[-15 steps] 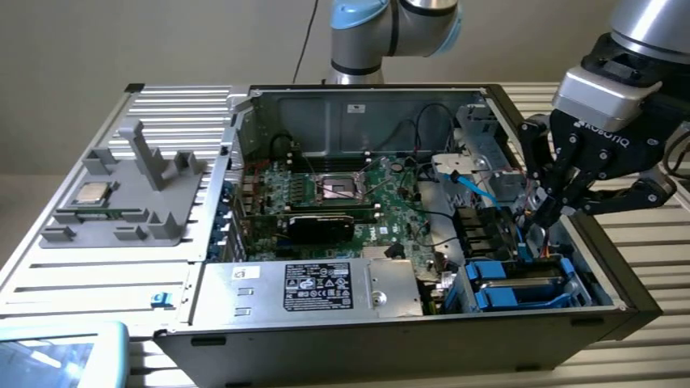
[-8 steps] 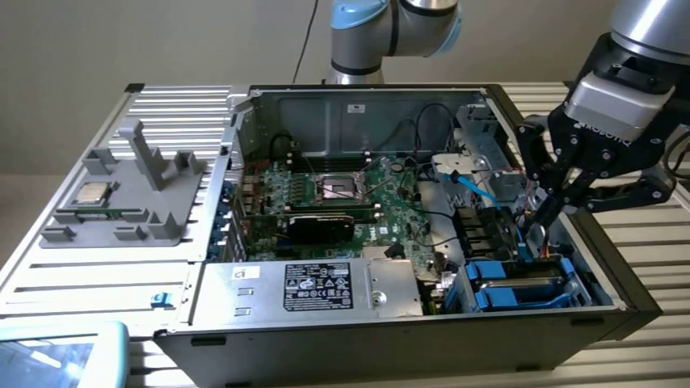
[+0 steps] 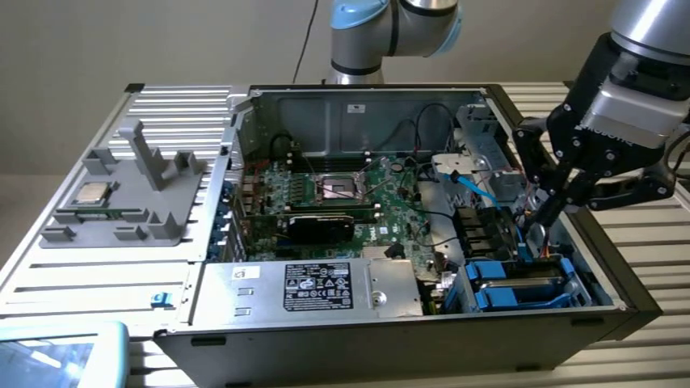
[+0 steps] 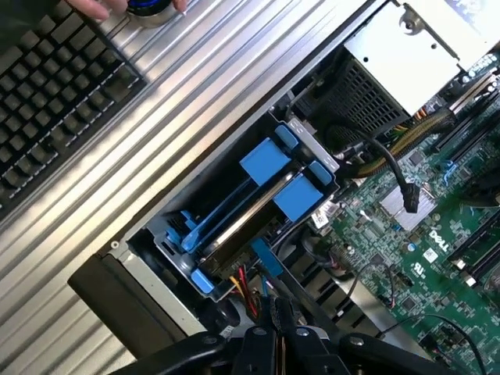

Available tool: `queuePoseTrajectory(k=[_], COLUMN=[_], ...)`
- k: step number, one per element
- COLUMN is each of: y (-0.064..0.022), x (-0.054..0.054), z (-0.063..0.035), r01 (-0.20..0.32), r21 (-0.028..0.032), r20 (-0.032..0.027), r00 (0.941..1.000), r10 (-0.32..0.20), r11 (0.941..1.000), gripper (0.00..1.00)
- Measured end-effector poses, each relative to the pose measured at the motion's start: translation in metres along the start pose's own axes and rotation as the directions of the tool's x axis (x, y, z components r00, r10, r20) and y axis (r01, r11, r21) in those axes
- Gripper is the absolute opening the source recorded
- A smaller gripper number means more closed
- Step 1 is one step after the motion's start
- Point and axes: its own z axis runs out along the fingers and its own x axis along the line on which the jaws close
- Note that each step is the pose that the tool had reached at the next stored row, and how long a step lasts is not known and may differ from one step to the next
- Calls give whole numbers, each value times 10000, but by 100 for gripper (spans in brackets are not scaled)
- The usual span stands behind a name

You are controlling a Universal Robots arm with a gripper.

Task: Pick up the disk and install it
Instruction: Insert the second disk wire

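- The disk [image 4: 248,209] sits in the drive bay at the front corner of the open computer case [image 3: 603,311], on the exterior view's right, slotted between the bay's walls with its blue frame [image 3: 515,283] showing along the top.
- It looks like a flat silver slab seen mostly edge-on, with bright blue plastic rails on both sides and two broad blue tabs at the end nearest the power supply [image 3: 313,287]; any label on it is hidden from here.
- By my judgement it is rigid and fairly dense for its size, with smooth metal faces that would slip, and it should not be knocked or dropped. The blue plastic is the better place to hold: it gives a little, offers edges to pinch, and keeps pressure off the drive body.
- The gripper [image 3: 552,212] hangs just above the bay, slightly toward the back of the case, with its fingers [image 4: 275,312] pressed together and holding nothing.
- Red and yellow wires [image 4: 244,283] lie just beside the disk's near end, close under the fingertips.
- Further out, the motherboard [image 3: 345,198] fills the case floor, and a grey fixture [image 3: 135,198] with a small square chip [image 3: 90,192] stands on the desk [image 3: 86,275] on the exterior view's left.
- In the wrist view a keyboard [image 4: 55,101] lies on the desk beside the case, with a person's hand [image 4: 98,8] near it.
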Motion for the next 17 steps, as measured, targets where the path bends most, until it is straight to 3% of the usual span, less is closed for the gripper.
queuePoseTrajectory(k=[5,9,13,17], y=[0,0,0,0], x=[0,0,0,0], z=[0,0,0,0], r01=[898,1627,2343,3035], r21=[8,13,16,19], r20=[-26,-47,-69,-90], r00=[9960,9867,9721,9528], r10=[-898,-1627,-2343,-3034], r11=[9960,9867,9722,9528], gripper=[11,11,11,11])
